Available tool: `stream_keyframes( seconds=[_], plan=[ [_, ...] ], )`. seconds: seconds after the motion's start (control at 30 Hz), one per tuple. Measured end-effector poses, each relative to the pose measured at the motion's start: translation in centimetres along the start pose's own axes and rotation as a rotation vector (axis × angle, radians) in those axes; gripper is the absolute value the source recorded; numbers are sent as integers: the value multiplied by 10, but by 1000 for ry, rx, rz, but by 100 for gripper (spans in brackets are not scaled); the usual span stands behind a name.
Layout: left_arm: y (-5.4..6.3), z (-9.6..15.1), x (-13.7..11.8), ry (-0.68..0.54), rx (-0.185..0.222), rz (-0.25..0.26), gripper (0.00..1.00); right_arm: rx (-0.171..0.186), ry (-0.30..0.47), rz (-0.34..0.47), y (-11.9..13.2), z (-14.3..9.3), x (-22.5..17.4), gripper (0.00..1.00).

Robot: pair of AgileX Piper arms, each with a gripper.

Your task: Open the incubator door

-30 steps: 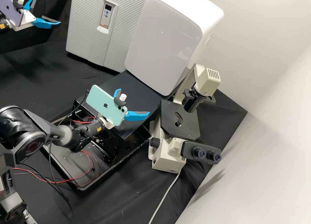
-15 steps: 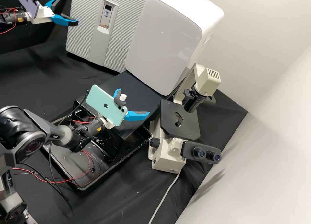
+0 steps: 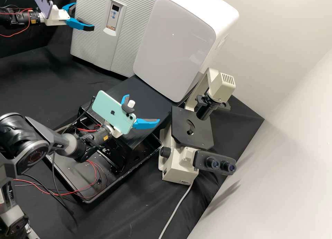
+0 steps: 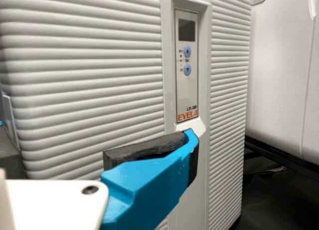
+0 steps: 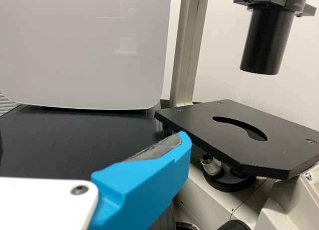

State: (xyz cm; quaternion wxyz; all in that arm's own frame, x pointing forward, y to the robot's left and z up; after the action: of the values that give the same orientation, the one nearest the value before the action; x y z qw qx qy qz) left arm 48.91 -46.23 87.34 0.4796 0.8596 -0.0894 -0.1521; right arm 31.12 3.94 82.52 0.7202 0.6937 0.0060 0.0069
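Note:
The incubator, a ribbed light-grey cabinet with a control panel, stands at the back left with its door shut. My left gripper is open at the upper left, overlapping the cabinet's left part; contact cannot be told. In the left wrist view, my left gripper lies before the incubator door, its blue finger just under the panel. My right gripper stands open and empty over the black platform, left of the microscope. The right wrist view shows my right gripper beside the microscope stage.
A white glossy-fronted appliance adjoins the incubator on the right. A microscope stands right of the black platform. A black tray with red and black wires lies under the right arm.
My left gripper has moved right, toward the incubator, and its fingertips now overlap the cabinet's front in the high view. The right arm has stayed put.

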Motion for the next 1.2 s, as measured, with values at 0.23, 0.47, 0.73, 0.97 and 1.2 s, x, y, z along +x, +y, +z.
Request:
stream_keyframes(
  seconds=[0.23,0.47,0.73,0.97,1.2],
  plan=[
    [0,-2,3,8,10,-13,100,0,0,0,0,0,0,100],
    [-2,-4,3,23,8,-28,100,0,0,0,0,0,0,100],
    [-15,-4,-2,32,-11,-64,100,0,0,0,0,0,0,100],
    [-11,-2,-3,30,-7,-57,100,0,0,0,0,0,0,100],
    [2,3,-7,25,3,-38,100,0,0,0,0,0,0,100]
  ],
)
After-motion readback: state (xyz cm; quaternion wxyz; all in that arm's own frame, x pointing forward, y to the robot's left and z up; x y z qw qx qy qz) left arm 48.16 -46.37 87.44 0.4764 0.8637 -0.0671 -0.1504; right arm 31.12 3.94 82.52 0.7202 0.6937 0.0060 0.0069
